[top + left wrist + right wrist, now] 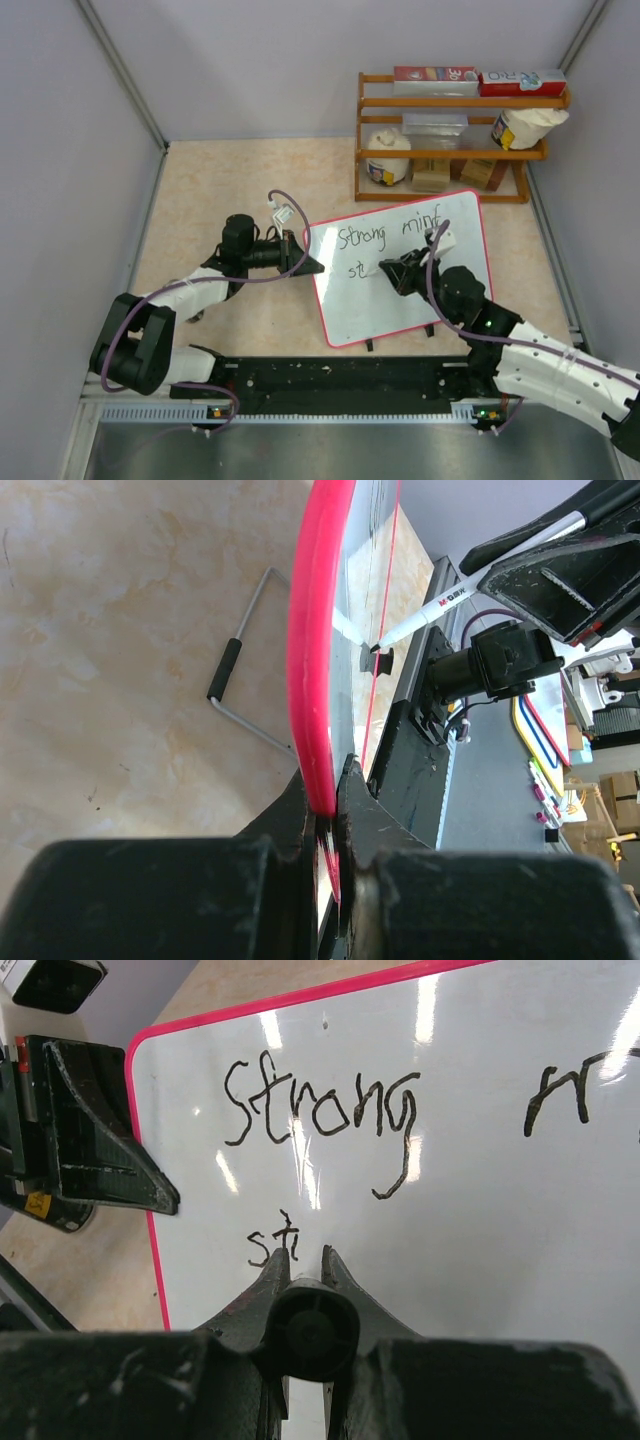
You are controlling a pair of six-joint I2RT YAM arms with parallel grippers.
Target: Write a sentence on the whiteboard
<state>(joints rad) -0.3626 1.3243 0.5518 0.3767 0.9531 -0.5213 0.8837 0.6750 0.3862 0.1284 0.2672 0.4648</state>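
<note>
1. The whiteboard [372, 312] sits mid-table; the sentence [320, 1110] reads "Strong mind", with "st" started below.
2. The right gripper [305, 1260] is clamped shut on a marker [470, 585] with its tip at "st"; blank board lies to its right.
3. The left gripper [325, 818] pinches the board's left edge.

On the whiteboard [400, 300] the sentence [388, 235] reads "Strong mind" in black handwriting along the board's upper part. Below it, under the start of "Strong", a second line has only "st" and one unfinished stroke. The white pen [470, 585] with its tip at the board's face carries a small printed mark that looks like "M&G". Beyond the board's far edge, a red box [522, 82] atop the wooden rack [440, 101] shows white letters that seem to read "PRO"; other packaging there is too blurred.
</note>
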